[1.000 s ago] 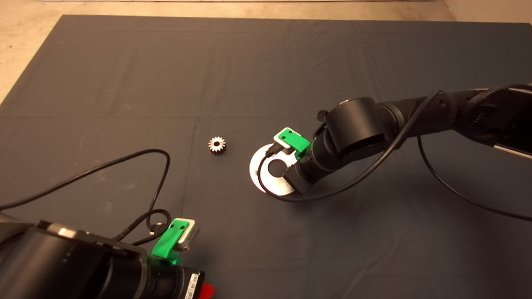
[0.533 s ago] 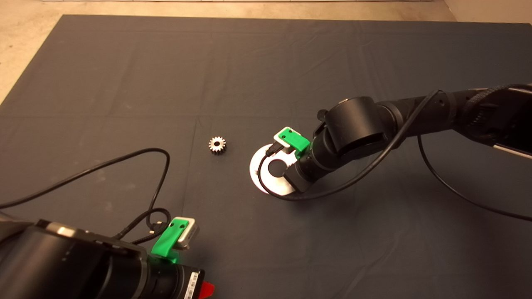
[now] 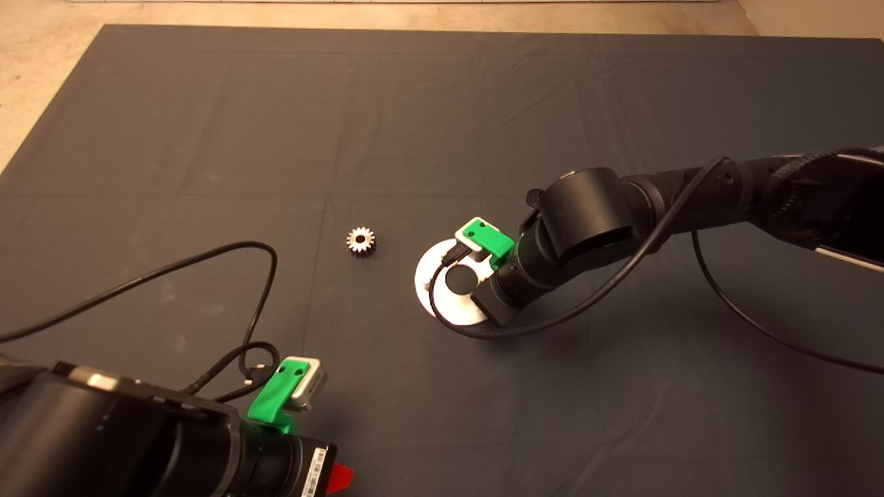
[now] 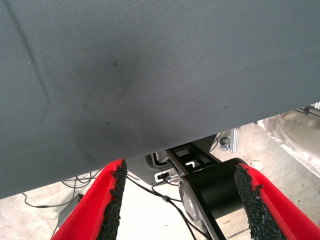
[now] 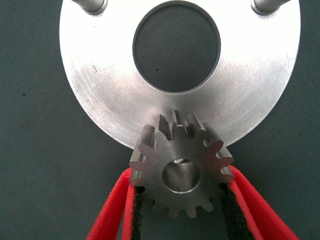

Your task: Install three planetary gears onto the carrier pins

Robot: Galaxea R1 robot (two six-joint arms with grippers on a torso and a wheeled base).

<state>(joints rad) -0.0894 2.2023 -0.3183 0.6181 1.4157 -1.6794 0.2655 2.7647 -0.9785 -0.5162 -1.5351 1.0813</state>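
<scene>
In the right wrist view my right gripper [image 5: 181,176] is shut on a planetary gear [image 5: 180,167], silvery with a toothed rim. It holds the gear over the rim of the round silver disc [image 5: 100,90]. A silvery bit shows through the gear's bore. I cannot tell whether the gear sits on a pin. Two bare carrier pins [image 5: 92,5] [image 5: 267,5] stand at the disc's other side. In the head view the right wrist [image 3: 587,221] covers part of the disc [image 3: 431,276]. A second gear [image 3: 360,241] lies flat on the mat left of the disc.
My left gripper [image 4: 181,172] is open and empty, parked at the mat's near left edge [image 3: 338,476]. Black cables [image 3: 207,262] loop over the mat by the left arm and around the disc [image 3: 469,330]. Bare floor borders the mat's far edge [image 3: 414,14].
The right wrist has shifted a little lower over the disc. The left arm and its cable have barely moved. The loose gear has not moved.
</scene>
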